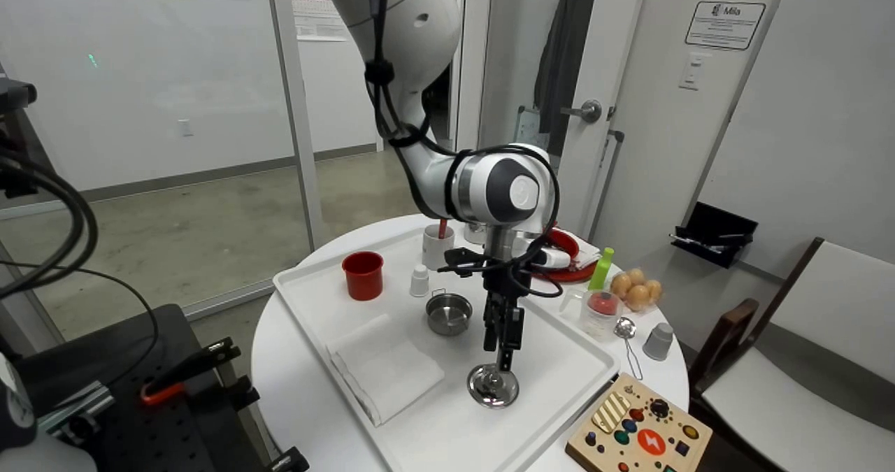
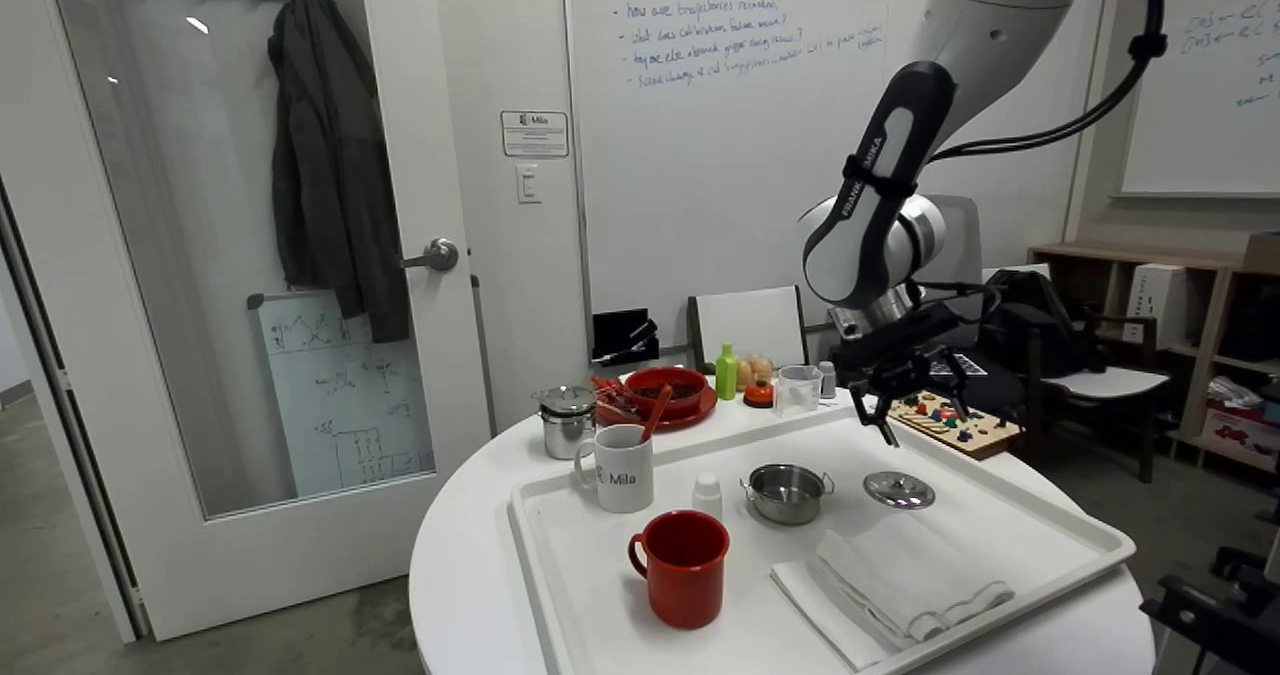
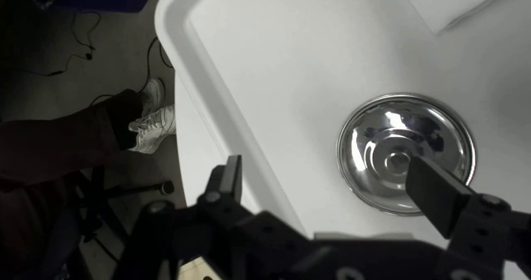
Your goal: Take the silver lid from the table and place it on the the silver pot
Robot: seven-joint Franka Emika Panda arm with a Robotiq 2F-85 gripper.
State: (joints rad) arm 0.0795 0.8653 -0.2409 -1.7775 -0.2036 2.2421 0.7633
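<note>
The gripper [image 3: 325, 168] hangs above the white tray [image 1: 559, 356] with its two fingers spread wide, and the silver lid [image 2: 899, 490] lies flat on the tray below and near it, knob upward. In the wrist view one finger crosses in front of the lid's rim, its tip close to the knob in sight, while the other finger appears over the tray's raised edge; in an exterior view a strip of bare tray shows between the fingertips and the lid, so they stand apart. The silver pot [image 2: 787, 500], low and two-handled (its dark hollow open to view), stands upright on the same tray, between the lid and a small white container [image 2: 707, 497]. A folded white cloth [image 2: 900, 585] lies near both lid and pot, with a red mug [image 2: 688, 585] and a white mug [image 2: 622, 500] printed "Mila" farther along the tray; a red utensil [image 2: 656, 410] leans in the white one. The tray sits on a round white table [image 1: 294, 374]. Beyond the tray's rim stand a taller lidded metal vessel [image 2: 567, 430], a red bowl [image 2: 685, 405] on a red plate [image 2: 697, 418] and a green bottle [image 2: 726, 373], and just beside one edge of the tray lies a wooden board [image 1: 640, 430] set with coloured knobs and a red lightning-bolt disc.
</note>
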